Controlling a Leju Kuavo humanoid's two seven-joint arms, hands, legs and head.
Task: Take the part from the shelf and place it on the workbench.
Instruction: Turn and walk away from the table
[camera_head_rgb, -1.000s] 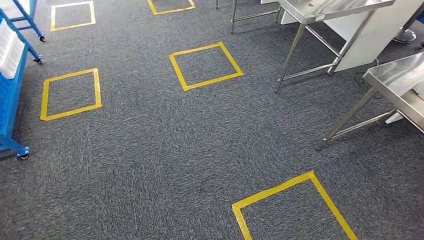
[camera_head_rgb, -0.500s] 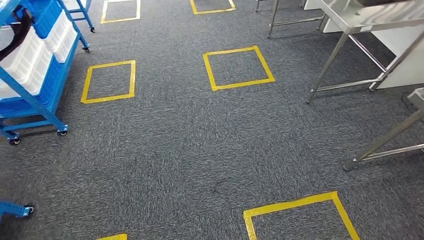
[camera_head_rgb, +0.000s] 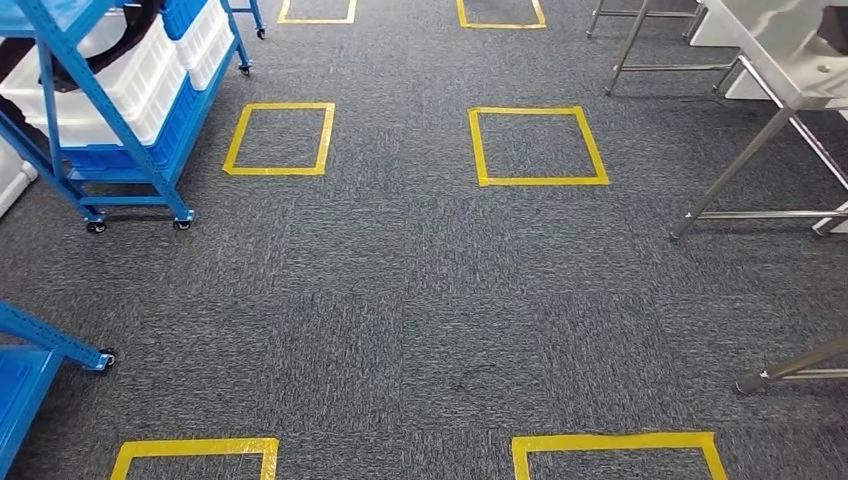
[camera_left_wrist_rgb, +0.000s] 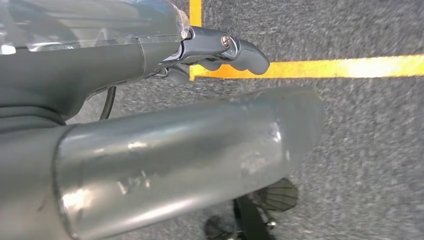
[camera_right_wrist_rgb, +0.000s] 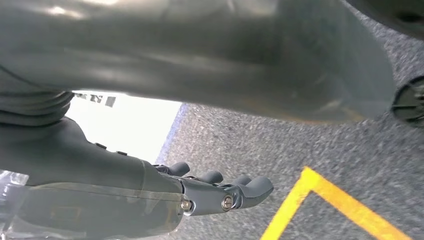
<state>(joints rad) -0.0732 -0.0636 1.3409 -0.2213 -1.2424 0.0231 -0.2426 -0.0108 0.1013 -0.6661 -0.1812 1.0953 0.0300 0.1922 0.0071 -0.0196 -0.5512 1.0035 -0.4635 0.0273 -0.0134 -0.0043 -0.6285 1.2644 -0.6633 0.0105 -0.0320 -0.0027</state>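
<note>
- Below the left hand (camera_left_wrist_rgb: 165, 105), grey carpet (camera_head_rgb: 420, 290) shows, with a strip of yellow tape (camera_left_wrist_rgb: 320, 67) running just past the fingers (camera_left_wrist_rgb: 240, 50).
- Left fingers are curled slightly with gaps between them and nothing in them; the thumb lies apart from them.
- Beneath the right hand (camera_right_wrist_rgb: 150, 190), the same carpet lies, with a corner of a yellow tape square near the fingers (camera_right_wrist_rgb: 250, 187); a bright white surface (camera_right_wrist_rgb: 130, 127) lies on their far side.
- Right fingers are stretched out side by side, slightly bent, and hold nothing.
- From the head view, a blue shelf (camera_head_rgb: 110, 120) on castors stands at the far left, carrying white bins (camera_head_rgb: 110, 95) and blue bins (camera_head_rgb: 185, 15); which of them holds the part cannot be told.
- A corner of a second blue shelf (camera_head_rgb: 40, 365) sits nearer, at the left edge.
- Steel table (camera_head_rgb: 790, 70) legs stand at the right, well apart from the shelf.
- Yellow tape squares (camera_head_rgb: 538, 146) mark the carpet between shelf and table.
</note>
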